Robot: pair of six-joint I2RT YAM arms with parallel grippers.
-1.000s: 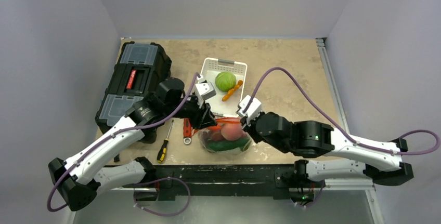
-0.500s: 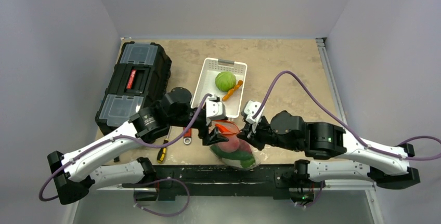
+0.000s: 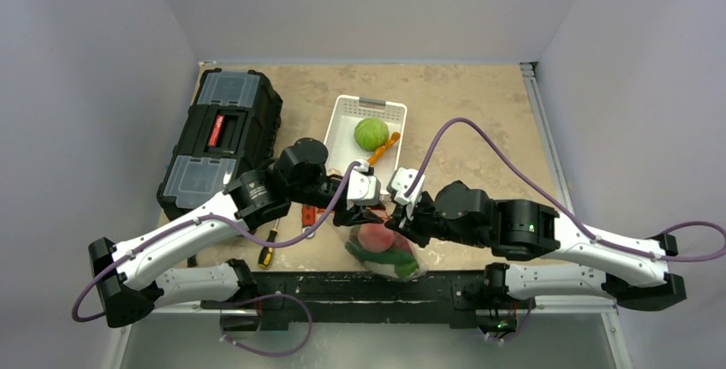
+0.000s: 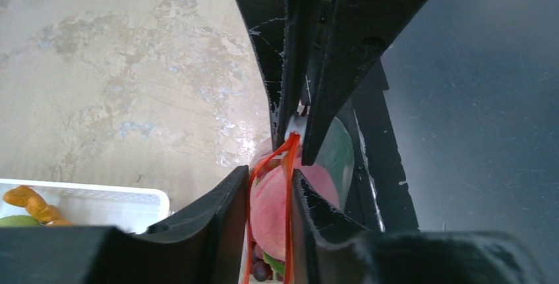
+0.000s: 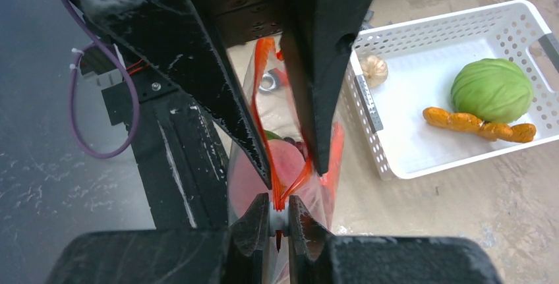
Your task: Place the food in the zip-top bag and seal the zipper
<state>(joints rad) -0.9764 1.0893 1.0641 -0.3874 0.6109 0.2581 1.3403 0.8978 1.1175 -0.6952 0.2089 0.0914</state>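
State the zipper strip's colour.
The zipper is red-orange, clearest in the left wrist view.

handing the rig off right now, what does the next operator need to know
Right gripper: shut on one end of the zipper.
Left gripper: open, jaws straddling the bag's mouth.
Done: peach and some other pieces are inside the zip-top bag.
Left: cabbage and sausages lie in the white tray; the zipper's strips are apart, so nothing is sealed yet.
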